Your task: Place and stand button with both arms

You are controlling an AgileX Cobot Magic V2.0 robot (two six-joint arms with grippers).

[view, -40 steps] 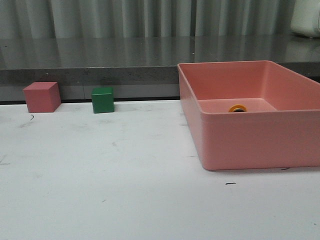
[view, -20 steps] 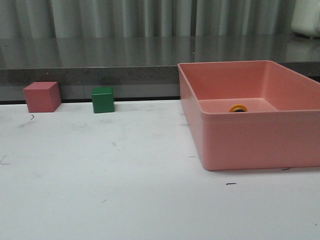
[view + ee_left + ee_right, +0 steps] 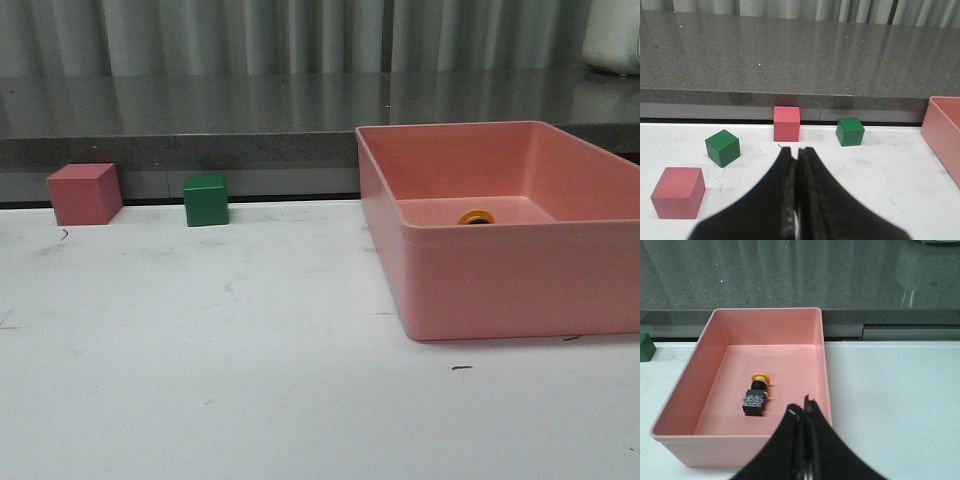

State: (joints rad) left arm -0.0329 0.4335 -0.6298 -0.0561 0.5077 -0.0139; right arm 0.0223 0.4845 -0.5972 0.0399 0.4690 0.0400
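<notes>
- Front view: a white table (image 3: 250, 380) carries a pink bin (image 3: 500, 285) on the right side; only the yellow cap of the button (image 3: 476, 217) shows above the bin's near wall, low against the floor toward the far side. A pink cube (image 3: 84, 194) and a green cube (image 3: 205, 200) stand near each other but apart at the table's far left edge, below a grey counter (image 3: 250, 110). Neither of my arms appears in this view
- Left wrist view: my left gripper (image 3: 798, 152) hangs over bare table with its two black fingers pressed together, nothing between them. Beyond the tips stand a pink cube (image 3: 786, 123) and a green cube (image 3: 850, 131) along the back edge; a second green cube (image 3: 722, 147) and a second pink cube (image 3: 679, 192) sit nearer, off to one side. A corner of the pink bin (image 3: 944, 130) enters at the frame edge
- Right wrist view: my right gripper (image 3: 805, 405) has its fingers closed against each other, empty, with the tips over the bin's near right corner, so far as this angle allows. The button (image 3: 756, 394) lies on its side on the bin (image 3: 685, 390) floor, yellow cap pointing toward the far wall, black body and bluish base toward the near wall, clear of all four walls and apart from my fingers
</notes>
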